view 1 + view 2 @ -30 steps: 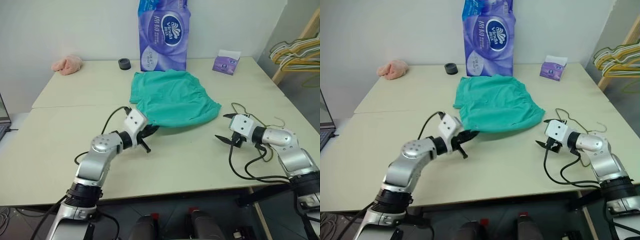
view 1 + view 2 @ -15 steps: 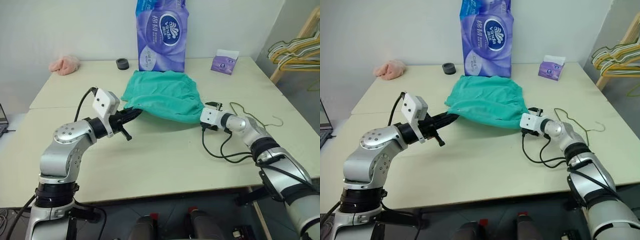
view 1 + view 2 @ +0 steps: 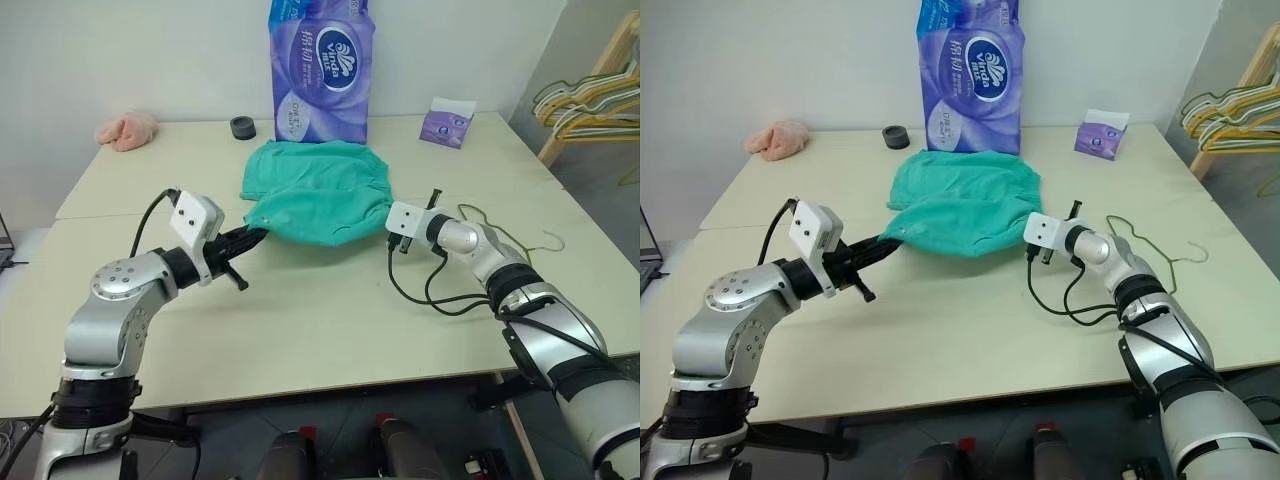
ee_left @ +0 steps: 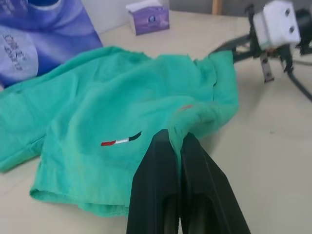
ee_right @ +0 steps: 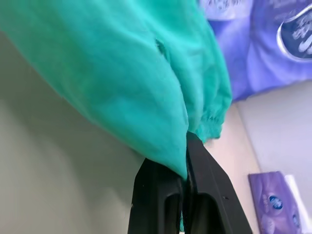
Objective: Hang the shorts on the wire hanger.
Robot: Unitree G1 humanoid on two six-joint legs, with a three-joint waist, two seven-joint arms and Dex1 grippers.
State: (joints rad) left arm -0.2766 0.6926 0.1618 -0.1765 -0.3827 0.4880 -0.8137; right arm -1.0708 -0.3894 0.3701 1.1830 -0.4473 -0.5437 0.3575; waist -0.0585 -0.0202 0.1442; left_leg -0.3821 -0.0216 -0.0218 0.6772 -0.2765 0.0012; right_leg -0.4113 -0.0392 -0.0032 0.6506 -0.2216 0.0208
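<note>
My left pincer (image 4: 176, 141) is clenched on one edge of the teal shorts (image 3: 318, 192); my right pincer (image 5: 185, 146) grasps their opposite edge, so the cloth spreads between both; the wire hanger (image 3: 505, 236) lies on the table (image 3: 330, 320) just behind my right wrist.

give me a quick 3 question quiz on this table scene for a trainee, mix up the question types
1. True or false: the thin olive-green wire hanger already carries the teal-green fabric shorts.
2. The left gripper is: A) open above the table, B) shut on the shorts, C) holding the hanger.
3. Fill in: the right gripper is shut on the ____.

Key
1. False; the hanger lies bare on the beige table, beside the right arm.
2. B
3. shorts
</note>
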